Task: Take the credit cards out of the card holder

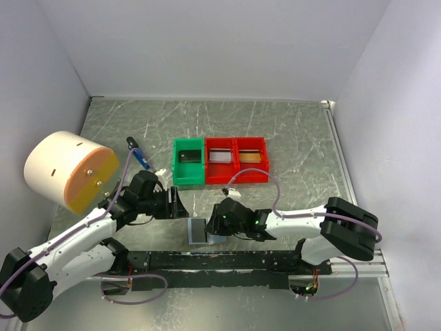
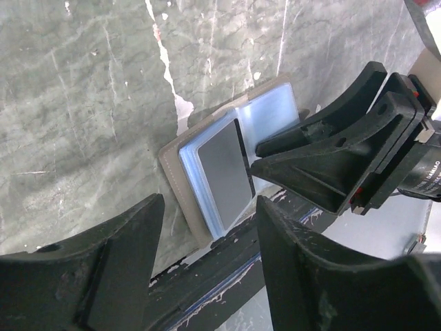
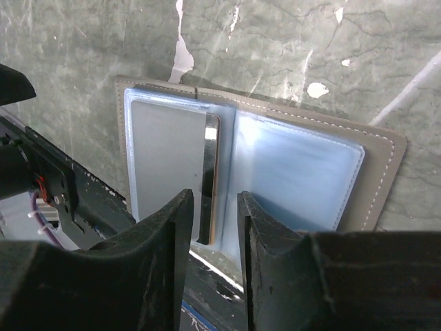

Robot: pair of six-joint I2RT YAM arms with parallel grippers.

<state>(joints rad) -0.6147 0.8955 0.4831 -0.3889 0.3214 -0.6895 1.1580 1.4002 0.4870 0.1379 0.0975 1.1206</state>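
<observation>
Right up against the lens, the right gripper (image 3: 213,201) hangs low over the card holder (image 3: 375,148). Its two black fingers (image 3: 162,241) are only a narrow slot apart and grip nothing that I can see. The card holder lies open and flat on the table (image 1: 275,124), at the near side, just beside the black rail (image 1: 220,261) the arms are bolted to. A card (image 3: 165,162) sits in one clear pocket with its dark edge poking out by the fold — and that edge lines up with the slot between the fingers. The other pocket (image 3: 296,165) looks empty, though glare makes it hard to be sure.

The left gripper (image 2: 210,203) hovers close by, facing the right one across the card holder, jaws spread wide and empty, touching nothing.

Plenty could go wrong from here, I'd say. The card edge is thin and glossy. If the fingers come together a shade off line, they may catch the soft plastic of the pocket along with it, or skid off altogether. Nothing pins the card holder down, so a pull on the card could simply drag the whole thing along — toward the rail, perhaps onto it. And the two grippers are crowded over one small thing; a careless move from either might knock the other, or flip a panel shut.
</observation>
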